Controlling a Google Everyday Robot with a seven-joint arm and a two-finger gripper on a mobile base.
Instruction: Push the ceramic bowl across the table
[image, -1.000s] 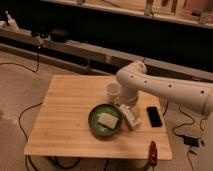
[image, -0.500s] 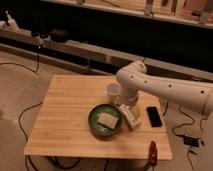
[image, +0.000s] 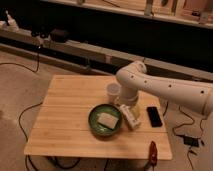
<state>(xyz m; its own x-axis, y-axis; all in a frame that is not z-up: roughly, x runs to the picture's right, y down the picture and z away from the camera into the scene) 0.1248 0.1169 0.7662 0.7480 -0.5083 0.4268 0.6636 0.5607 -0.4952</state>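
On the table (image: 60, 127), the ceramic bowl (image: 96, 125) sits right of centre, towards the near edge. Just beside its right rim hangs my gripper (image: 129, 114); spread or closed, I can't tell. The bowl lies left of it, so I'd push leftward.

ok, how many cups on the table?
1. The cup stands behind the bowl, left of the arm. The gripper hovers well up at the bowl's right side; the arm could hide another.
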